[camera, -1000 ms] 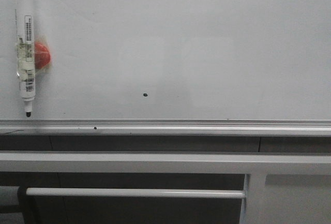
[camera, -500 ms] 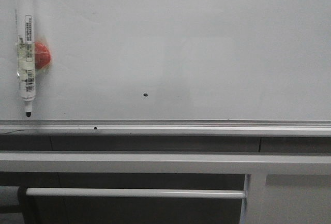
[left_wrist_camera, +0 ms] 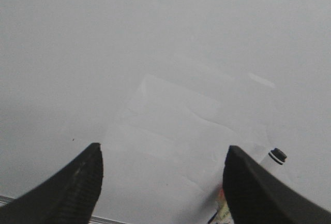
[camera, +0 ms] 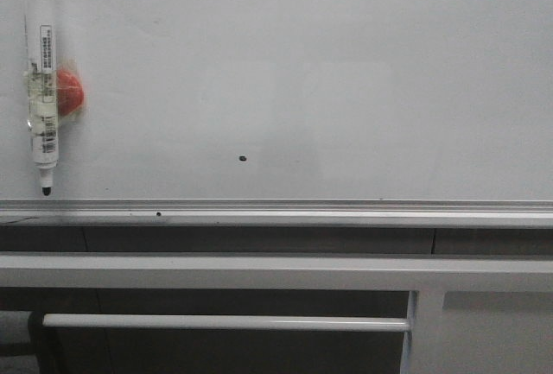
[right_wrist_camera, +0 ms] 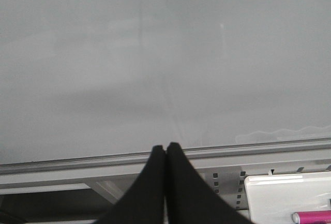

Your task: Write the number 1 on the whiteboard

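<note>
Whiteboard (camera: 328,72) filling the front view, pale and glossy, silver bottom rail beneath; no stroke of the number 1 anywhere on it, only a small black dot (camera: 242,158) low near the middle. Marker (camera: 41,80) upright at the far left of the board, cap end up and tip down just above the rail, apparently fastened against a red magnet (camera: 69,93) that touches its barrel. Neither arm visible from the front. Left gripper (left_wrist_camera: 163,182) spread wide and empty, facing the board, the marker's cap end (left_wrist_camera: 277,155) peeking just beside one finger. Right gripper (right_wrist_camera: 165,182) pressed together on nothing, aimed at bare board above the rail. Step in hand, by judgement: the very start, fetching the marker, writing not yet begun. Next move likely for the left side: centring the open fingers around the barrel, closing firmly, pulling it free of its mount, then carrying the tip to clear board.
</note>
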`<state>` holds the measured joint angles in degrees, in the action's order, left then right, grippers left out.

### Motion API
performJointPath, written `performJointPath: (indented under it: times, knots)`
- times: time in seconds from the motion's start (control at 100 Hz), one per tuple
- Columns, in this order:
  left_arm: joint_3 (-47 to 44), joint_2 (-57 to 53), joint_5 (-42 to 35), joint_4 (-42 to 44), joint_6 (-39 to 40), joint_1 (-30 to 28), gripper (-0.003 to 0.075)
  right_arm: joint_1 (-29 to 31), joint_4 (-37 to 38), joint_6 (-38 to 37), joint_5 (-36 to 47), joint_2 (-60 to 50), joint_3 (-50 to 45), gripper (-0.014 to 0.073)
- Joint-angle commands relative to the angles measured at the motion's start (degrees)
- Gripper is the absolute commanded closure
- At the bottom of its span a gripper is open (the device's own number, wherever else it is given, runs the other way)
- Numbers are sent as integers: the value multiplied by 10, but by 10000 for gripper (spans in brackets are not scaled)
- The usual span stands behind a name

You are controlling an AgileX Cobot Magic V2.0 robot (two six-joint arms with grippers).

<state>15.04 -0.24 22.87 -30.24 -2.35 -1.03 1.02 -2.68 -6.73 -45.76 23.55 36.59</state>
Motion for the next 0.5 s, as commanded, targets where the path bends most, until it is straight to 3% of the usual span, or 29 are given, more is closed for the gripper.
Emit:
performJointPath:
  times: [0.0, 0.28, 0.49]
  knots:
    - [23, -13, -48, 26, 33, 3, 262, -2, 2, 6, 39, 9, 18, 657]
    - [100, 60, -29, 78, 23, 14, 262, -2, 2, 6, 39, 9, 18, 657]
    - [150, 162, -55, 164, 30, 126, 262, -2, 2, 6, 39, 9, 18, 657]
